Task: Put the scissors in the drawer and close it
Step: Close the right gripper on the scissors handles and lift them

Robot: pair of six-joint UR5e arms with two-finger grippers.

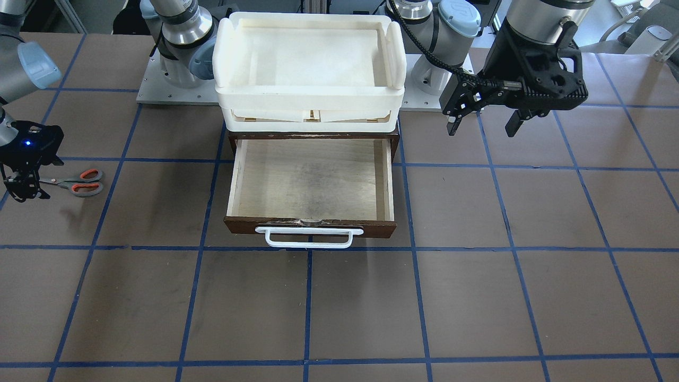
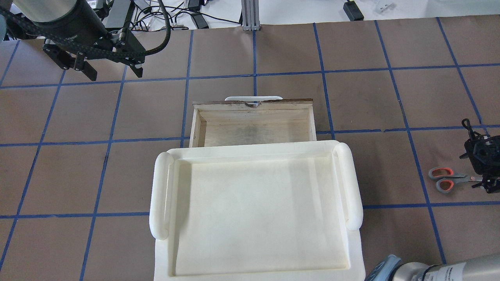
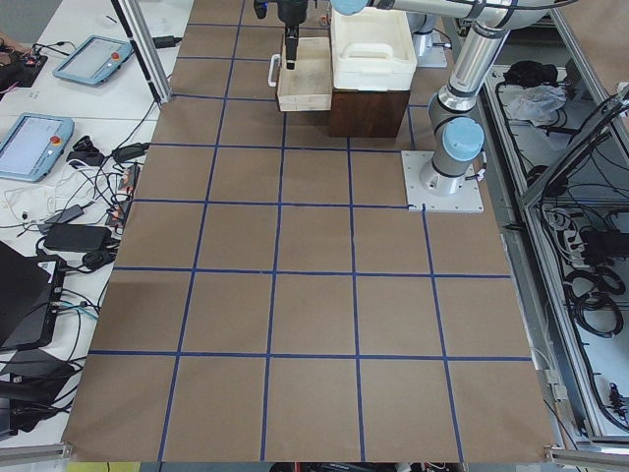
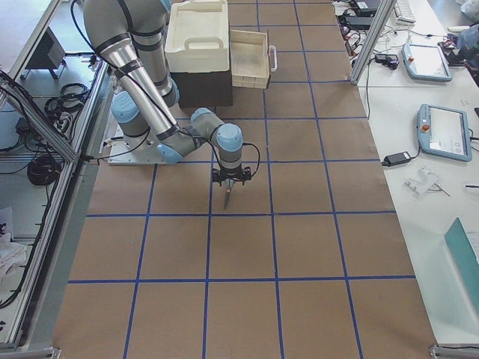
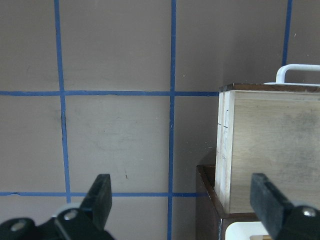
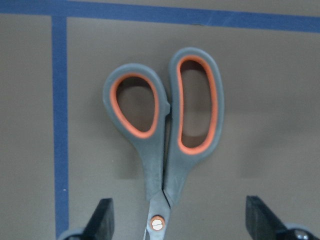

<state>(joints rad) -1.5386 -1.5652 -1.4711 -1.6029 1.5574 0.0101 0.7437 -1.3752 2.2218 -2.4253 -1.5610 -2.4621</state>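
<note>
The scissors (image 1: 79,182) lie flat on the table, far to the robot's right of the drawer, grey handles with orange-red loops pointing toward the drawer. They also show in the overhead view (image 2: 445,178) and the right wrist view (image 6: 165,135). My right gripper (image 6: 180,225) is open and low over them, one finger on each side of the blades by the pivot; it also shows in the front view (image 1: 21,183). The drawer (image 1: 310,183) is pulled out and empty, white loop handle (image 1: 309,237) in front. My left gripper (image 1: 482,124) is open and empty, above the table beside the drawer.
A white plastic tray (image 1: 310,93) sits on top of the dark brown cabinet (image 1: 395,140) that holds the drawer. Both arm bases stand on grey plates behind the cabinet. Blue tape lines grid the brown table.
</note>
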